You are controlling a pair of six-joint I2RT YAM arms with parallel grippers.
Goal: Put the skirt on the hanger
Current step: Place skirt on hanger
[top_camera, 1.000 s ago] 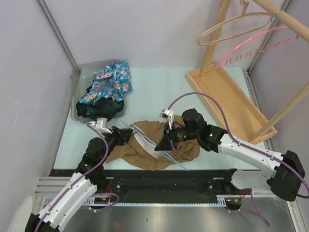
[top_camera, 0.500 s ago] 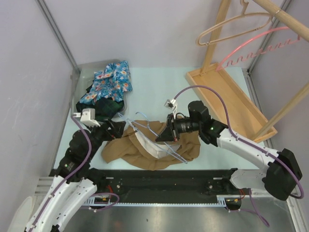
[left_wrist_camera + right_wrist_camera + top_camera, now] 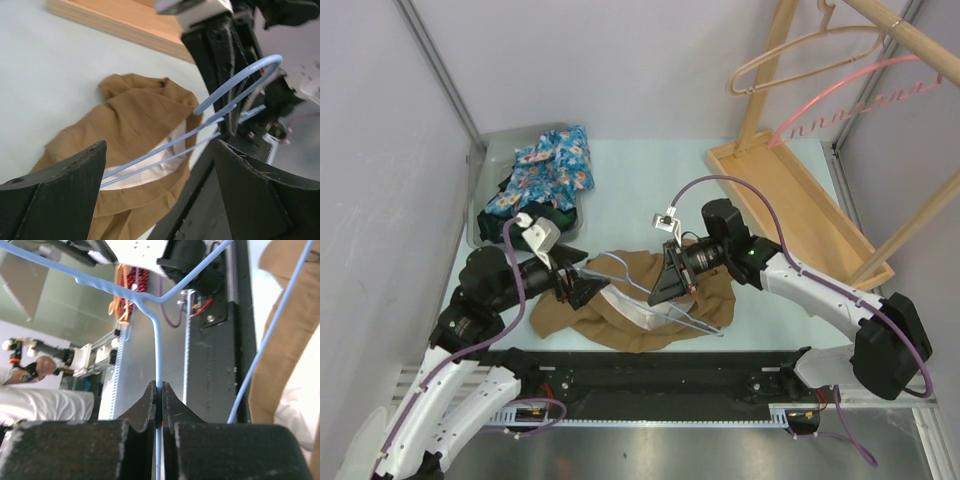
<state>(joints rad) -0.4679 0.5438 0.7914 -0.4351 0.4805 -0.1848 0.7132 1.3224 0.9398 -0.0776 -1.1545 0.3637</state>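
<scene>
The brown skirt point(image 3: 620, 312) lies crumpled near the table's front edge, its white lining point(image 3: 150, 167) showing. A thin blue wire hanger point(image 3: 632, 282) slants over it. My right gripper point(image 3: 660, 292) is shut on the hanger's wire point(image 3: 158, 360), with the skirt point(image 3: 287, 340) at the right of its wrist view. My left gripper point(image 3: 583, 290) stands open at the skirt's left edge and holds nothing. In the left wrist view the hanger point(image 3: 200, 137) crosses between its wide-apart fingers point(image 3: 55, 195) above the skirt point(image 3: 135, 115).
A grey bin point(image 3: 480, 215) of floral clothes point(image 3: 550, 165) sits at the back left. A wooden rack with its tray base point(image 3: 790, 205) stands at the right and carries a wooden hanger point(image 3: 810, 50) and a pink hanger point(image 3: 850, 95). Walls close in both sides.
My left gripper opened, drew back to the left, then came in again at the skirt's left edge. The right gripper kept its hold and raised the hanger slightly.
</scene>
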